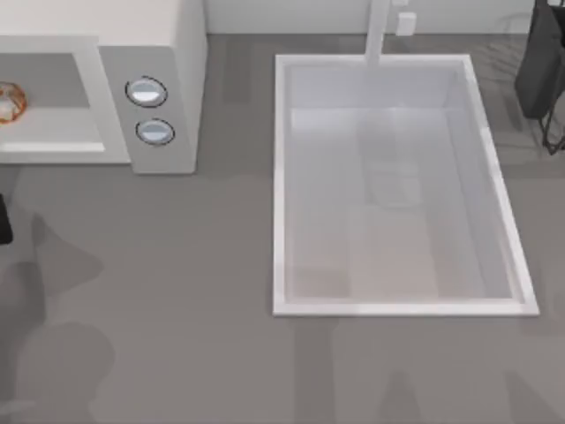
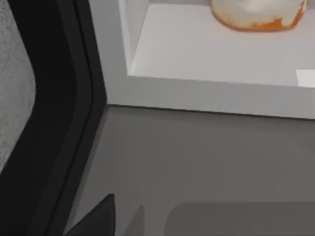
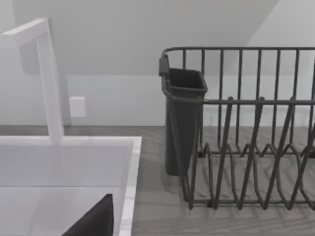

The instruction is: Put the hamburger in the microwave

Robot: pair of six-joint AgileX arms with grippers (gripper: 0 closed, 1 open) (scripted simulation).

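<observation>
The microwave (image 1: pixel 168 53) stands at the table's back left, its two dials (image 1: pixel 150 111) on the side panel. Its cavity is open, and the black door (image 2: pixel 49 123) stands swung out in the left wrist view. The hamburger (image 1: pixel 9 103), cream with orange-brown patches, rests on the cavity floor (image 2: pixel 211 49); the hamburger (image 2: pixel 256 14) is free of any grip. My left gripper (image 2: pixel 96 221) hangs in front of the opening, apart from the hamburger, and a dark bit of the left arm (image 1: pixel 3 219) shows at the table's left edge. My right gripper (image 3: pixel 93 221) is near the sink's front right.
A large white sink basin (image 1: pixel 281 177) with a faucet (image 1: pixel 378 31) takes up the middle and right. A dark wire dish rack (image 3: pixel 246 137) with a cup holder (image 3: pixel 183 118) stands at the back right. Grey tabletop (image 1: pixel 159 300) lies in front of the microwave.
</observation>
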